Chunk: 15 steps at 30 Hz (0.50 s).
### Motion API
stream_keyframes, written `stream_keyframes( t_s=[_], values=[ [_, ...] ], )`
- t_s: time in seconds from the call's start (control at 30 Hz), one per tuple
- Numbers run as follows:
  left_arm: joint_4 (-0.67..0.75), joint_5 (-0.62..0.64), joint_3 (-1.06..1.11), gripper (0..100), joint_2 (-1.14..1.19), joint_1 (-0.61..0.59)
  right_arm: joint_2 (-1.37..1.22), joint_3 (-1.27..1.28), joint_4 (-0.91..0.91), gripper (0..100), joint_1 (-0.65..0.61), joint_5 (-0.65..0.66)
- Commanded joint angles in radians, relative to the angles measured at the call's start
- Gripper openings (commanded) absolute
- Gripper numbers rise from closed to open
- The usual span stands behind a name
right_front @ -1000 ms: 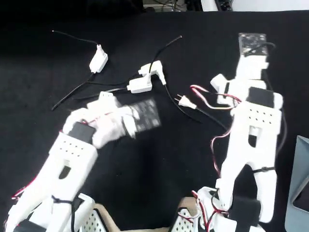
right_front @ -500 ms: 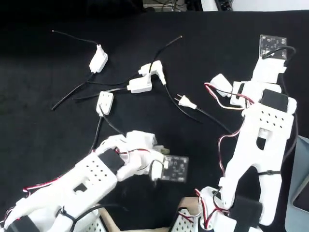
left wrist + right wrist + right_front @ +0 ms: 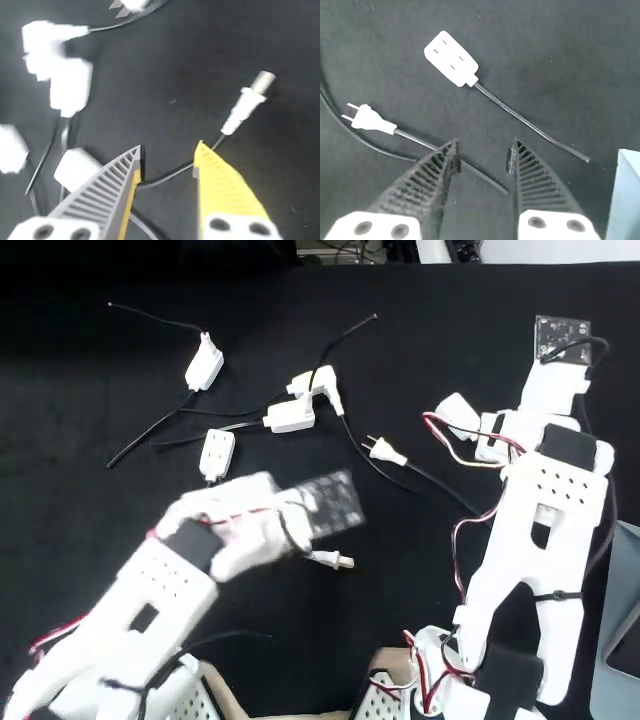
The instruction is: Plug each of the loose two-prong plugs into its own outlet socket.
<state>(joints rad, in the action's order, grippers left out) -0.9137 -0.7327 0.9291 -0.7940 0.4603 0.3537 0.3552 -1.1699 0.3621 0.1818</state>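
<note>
The left tool is spread, grey and yellow fingers apart and gripping nothing. It hangs low over the black counter, and a thin black cord runs across the gap between its fingers. That cord ends in a white two-prong plug lying flat just beyond the yellow finger. In the high view this plug lies loose beside the left arm's wrist.

Farther back a near socket lies close to that arm and a far socket lies well beyond it. A cluster of white connector bodies lies between them and the right arm (whether any plug is seated there I cannot tell).

The right tool is also spread, dark fingers apart and empty, above a second cord. That cord leads to the second plug, which lies loose on the counter. A right-hand socket lies near it, slots up, not touching it.
</note>
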Motion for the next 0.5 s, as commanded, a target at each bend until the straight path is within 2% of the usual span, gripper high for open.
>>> stream_keyframes(
  t_s=[0.0, 0.2, 0.47],
  values=[
    [-0.109, 0.104, -0.064, 15, -0.203, -0.116, 0.031, -0.09, -0.11, 15.2, -0.077, 0.103],
    [-0.238, 0.264, 0.018, 16, -0.502, -0.354, 0.025, -0.102, -0.338, 15.0, -0.334, 0.292],
    [-0.284, 0.27, 0.271, 16, -0.875, -0.812, 0.024, 0.077, -0.318, 15.1, -0.684, 0.341]
  ],
)
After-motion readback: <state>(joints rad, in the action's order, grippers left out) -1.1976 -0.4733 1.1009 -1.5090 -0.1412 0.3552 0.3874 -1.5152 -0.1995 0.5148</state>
